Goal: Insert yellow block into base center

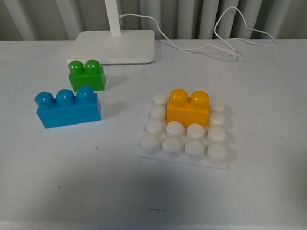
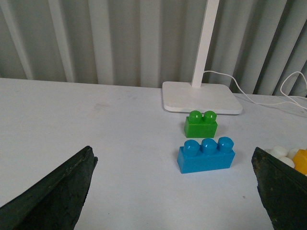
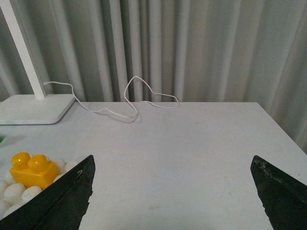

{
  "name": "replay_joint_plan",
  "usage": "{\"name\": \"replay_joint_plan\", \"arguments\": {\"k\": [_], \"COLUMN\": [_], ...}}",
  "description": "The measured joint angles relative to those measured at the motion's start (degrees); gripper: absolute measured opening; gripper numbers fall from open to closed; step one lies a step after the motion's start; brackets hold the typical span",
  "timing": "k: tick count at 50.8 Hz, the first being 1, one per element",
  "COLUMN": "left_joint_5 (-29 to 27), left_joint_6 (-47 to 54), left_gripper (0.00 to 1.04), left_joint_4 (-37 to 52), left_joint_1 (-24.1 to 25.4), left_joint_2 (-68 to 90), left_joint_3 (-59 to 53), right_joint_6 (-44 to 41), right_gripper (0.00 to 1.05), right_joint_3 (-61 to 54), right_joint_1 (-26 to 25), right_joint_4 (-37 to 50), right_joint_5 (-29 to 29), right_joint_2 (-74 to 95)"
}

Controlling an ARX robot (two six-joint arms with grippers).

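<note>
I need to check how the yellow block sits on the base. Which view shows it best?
The front view: the whole yellow block shows on the base. The right wrist view shows it partly cut by a finger; the left wrist view only a sliver.

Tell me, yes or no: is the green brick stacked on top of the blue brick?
No, the green brick sits on the table behind the blue brick, apart from it.

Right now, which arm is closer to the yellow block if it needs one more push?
Probably the right. The yellow block sits near its open claw; the left claw faces the blue brick.
</note>
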Motion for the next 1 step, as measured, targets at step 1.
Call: {"name": "replay_joint_plan", "arguments": {"k": [1], "left_joint_5": [0.00], "left_joint_6": [0.00], "left_gripper": [0.98], "left_joint_4": [0.00], "left_joint_1": [0.00], "left_joint_2": [0.00], "left_joint_3": [0.00], "right_joint_6": [0.00], "right_gripper": [0.95], "right_joint_3": [0.00], "right_joint_1": [0.00], "right_joint_4": [0.00], "right_joint_5": [0.00], "right_joint_2": [0.00]}}
